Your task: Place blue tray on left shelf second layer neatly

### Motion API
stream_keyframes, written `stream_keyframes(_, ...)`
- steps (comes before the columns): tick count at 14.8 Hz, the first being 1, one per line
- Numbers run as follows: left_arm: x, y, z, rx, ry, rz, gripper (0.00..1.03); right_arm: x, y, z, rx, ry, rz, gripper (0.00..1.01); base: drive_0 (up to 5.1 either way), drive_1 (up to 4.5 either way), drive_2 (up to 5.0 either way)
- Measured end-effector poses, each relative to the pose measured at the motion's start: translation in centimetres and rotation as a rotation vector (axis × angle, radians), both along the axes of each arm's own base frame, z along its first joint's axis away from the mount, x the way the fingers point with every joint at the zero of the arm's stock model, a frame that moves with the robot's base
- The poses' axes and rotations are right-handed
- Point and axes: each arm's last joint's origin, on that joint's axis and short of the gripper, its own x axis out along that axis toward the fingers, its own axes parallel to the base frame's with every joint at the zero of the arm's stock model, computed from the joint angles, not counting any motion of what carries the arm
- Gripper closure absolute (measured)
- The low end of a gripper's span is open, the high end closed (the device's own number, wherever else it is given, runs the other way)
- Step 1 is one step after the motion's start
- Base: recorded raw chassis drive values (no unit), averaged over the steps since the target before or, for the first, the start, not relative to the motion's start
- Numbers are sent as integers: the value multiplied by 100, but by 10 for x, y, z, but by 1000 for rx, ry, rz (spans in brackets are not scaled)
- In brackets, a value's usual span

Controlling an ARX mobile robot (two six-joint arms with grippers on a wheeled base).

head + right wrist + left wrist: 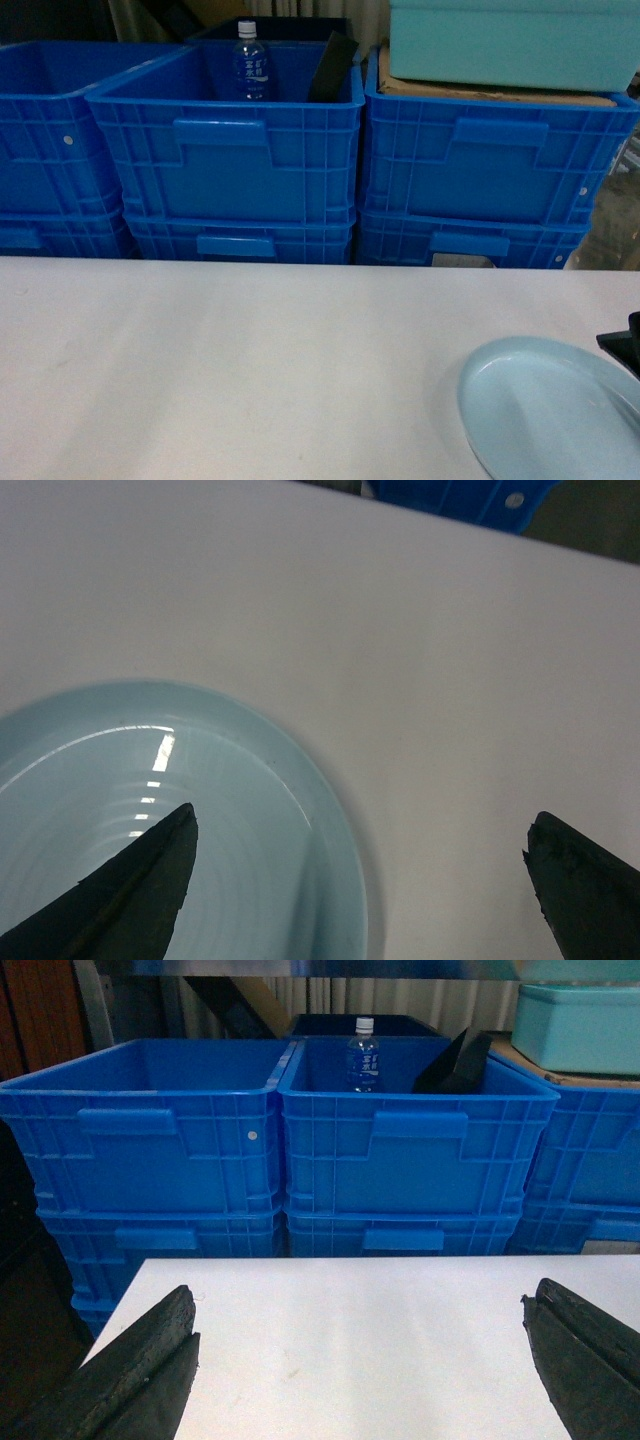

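The pale blue tray (548, 410) lies flat on the white table (250, 360) at the near right corner, partly cut off by the frame edge. My right gripper (362, 820) is open and straddles the tray's (150, 820) right rim: the left finger is over the dish, the right finger (585, 880) over bare table. Only a black piece of that gripper (623, 348) shows in the head view. Over the table's left part, my left gripper (360, 1300) stands open and empty. I cannot make out the left shelf second layer.
Stacked blue crates (235, 150) line the far side of the table. The middle one holds a water bottle (251, 62) and a black object (333, 68). A teal tub (510, 40) on cardboard tops the right crates. A metal bar (300, 968) crosses above.
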Motion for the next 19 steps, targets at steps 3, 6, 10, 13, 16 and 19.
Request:
stream_keyframes(3, 0, 0, 0, 0, -1, 0, 5, 1, -5, -18, -1, 33, -20, 3, 0, 0, 0)
stream_keyframes(6, 0, 0, 0, 0, 0, 0, 5, -3, -13, -30, 27, 74, -61, 3, 0, 0, 0)
stream_keyframes(10, 0, 0, 0, 0, 0, 0, 5, -18, -14, -50, 55, 128, -93, 3, 0, 0, 0)
stream_keyframes(13, 0, 0, 0, 0, 0, 0, 5, -28, -12, -57, 68, 136, -94, 4, 0, 0, 0)
stream_keyframes(16, 0, 0, 0, 0, 0, 0, 5, -32, -13, -66, 85, 122, -121, 38, 0, 0, 0)
stream_keyframes(19, 0, 0, 0, 0, 0, 0, 5, -37, -14, -70, 124, 120, -143, 70, 0, 0, 0)
